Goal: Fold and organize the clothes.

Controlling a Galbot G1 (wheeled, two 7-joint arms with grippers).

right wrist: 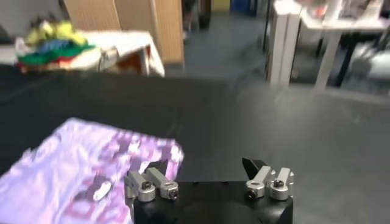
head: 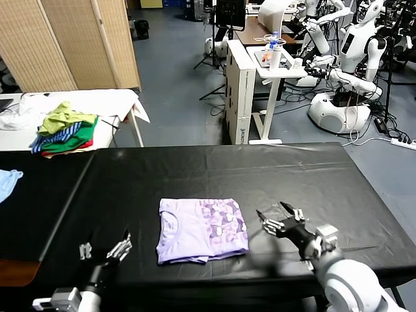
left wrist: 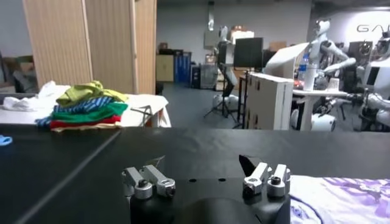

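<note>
The clothes, a pale lavender T-shirt [head: 201, 229], lie folded into a neat rectangle on the black table [head: 273, 175], purple cartoon print on its right half. My right gripper [head: 278, 218] hovers just right of the shirt, open, with nothing between its fingers. In the right wrist view the shirt [right wrist: 73, 170] lies beside that open gripper [right wrist: 207, 165]. My left gripper [head: 104, 244] waits open near the table's front edge, left of the shirt. The left wrist view has its empty gripper [left wrist: 204, 164] and a corner of the shirt [left wrist: 341, 195].
A pile of green, striped-blue and red clothes [head: 65, 130] sits on a white table at the back left. A light blue cloth [head: 8, 181] lies at the far left edge. Other robots and desks stand beyond the table.
</note>
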